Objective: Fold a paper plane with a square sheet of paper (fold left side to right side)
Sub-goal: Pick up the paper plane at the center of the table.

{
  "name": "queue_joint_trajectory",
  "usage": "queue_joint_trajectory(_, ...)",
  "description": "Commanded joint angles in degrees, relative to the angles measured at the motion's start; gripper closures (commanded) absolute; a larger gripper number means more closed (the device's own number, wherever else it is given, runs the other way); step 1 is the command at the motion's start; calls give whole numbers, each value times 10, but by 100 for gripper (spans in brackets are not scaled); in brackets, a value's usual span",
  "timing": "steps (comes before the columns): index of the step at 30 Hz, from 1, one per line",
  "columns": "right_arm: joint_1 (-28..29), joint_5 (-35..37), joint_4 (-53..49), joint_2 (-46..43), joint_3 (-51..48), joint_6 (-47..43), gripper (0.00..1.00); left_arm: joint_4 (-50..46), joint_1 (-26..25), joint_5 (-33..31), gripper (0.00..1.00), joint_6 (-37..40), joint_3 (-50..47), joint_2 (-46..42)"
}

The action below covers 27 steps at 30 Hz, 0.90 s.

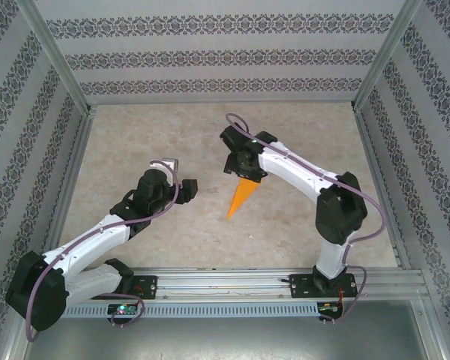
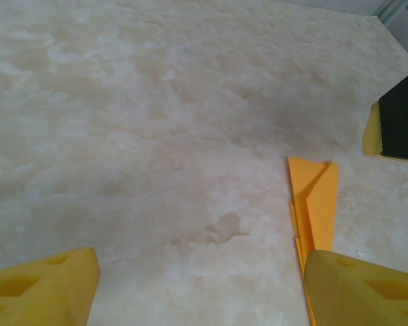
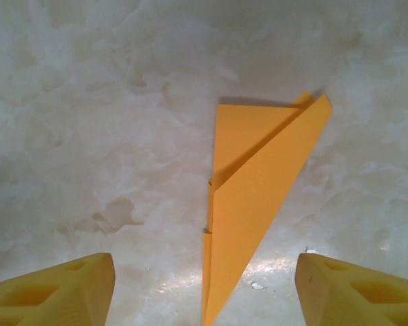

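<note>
From my seat, the paper plane (image 1: 242, 196) lies flat on the pale marbled table (image 1: 135, 142), near the middle and between the two arms. In the top view its long axis runs on a diagonal. The sharp nose points toward the near left, at the rail the arms are bolted to, and the wide tail sits at the far right, tucked under the tip of the right arm (image 1: 300, 176).

Through the right wrist camera the plane (image 3: 251, 204) runs almost straight up the view, nose toward me and tail away. It is a slim bright orange wedge, with a crease running lengthwise and layered flaps that step along its left edge. One tail corner peeks out behind the top layer.

The right jaws stand apart, one yellow finger (image 3: 54, 292) on each side of the nose, gripping nothing. The left jaws are apart too, with nothing in them. In the left wrist view the plane (image 2: 314, 204) lies at the right, its nose end hidden behind one finger (image 2: 360, 292).
</note>
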Motion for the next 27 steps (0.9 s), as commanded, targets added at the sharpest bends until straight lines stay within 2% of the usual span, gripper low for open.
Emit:
queue_joint_trajectory(1,13,65,-135,68,68,76,33,-21,11,-20,20,17,-13,-14)
queue_joint_trajectory(5,22,51,-172,135,117,104,40,-21,14,-25,19,27,-23,-16)
queue_joint_trajectory(10,30,68,-200,188,165,113,43,-25,19,-29,18,37,-28,-16)
queue_joint_trajectory(27,31,42,-203,263,203,114,57,-31,29,-23,16,47,-36,-10)
